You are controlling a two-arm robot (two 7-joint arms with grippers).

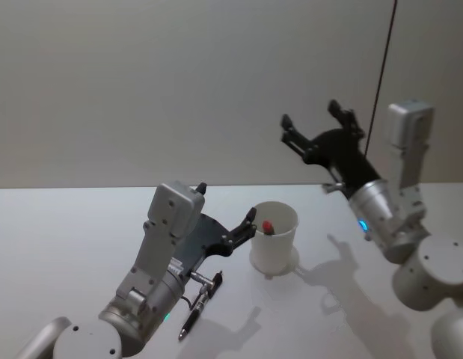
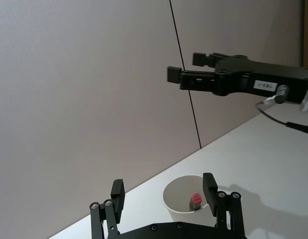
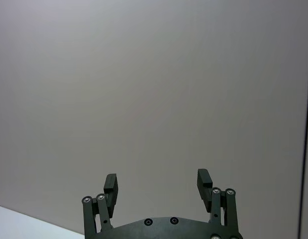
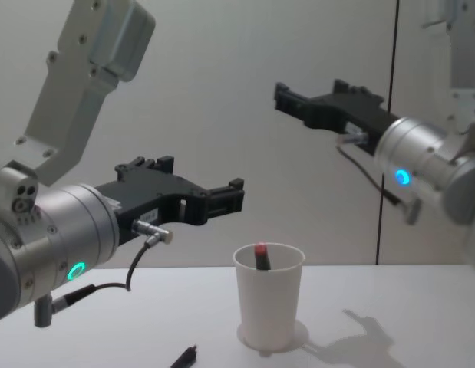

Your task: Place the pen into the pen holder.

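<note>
The pen holder (image 1: 274, 241) (image 4: 269, 307) (image 2: 174, 193), a white paper cup, stands upright on the table. A pen with a red end (image 1: 267, 226) (image 4: 261, 254) (image 2: 195, 199) stands inside it. A black pen (image 1: 194, 314) (image 4: 183, 357) lies on the table in front and to the left of the cup, under my left arm. My left gripper (image 1: 227, 203) (image 2: 163, 184) (image 4: 199, 178) hovers open and empty just left of the cup's rim. My right gripper (image 1: 311, 114) (image 3: 157, 177) (image 4: 310, 92) (image 2: 186, 66) is raised high to the right of the cup, open and empty.
The white table (image 1: 66, 239) meets a plain grey wall close behind the cup. A thin dark vertical line (image 1: 384, 60) runs down the wall behind the right arm.
</note>
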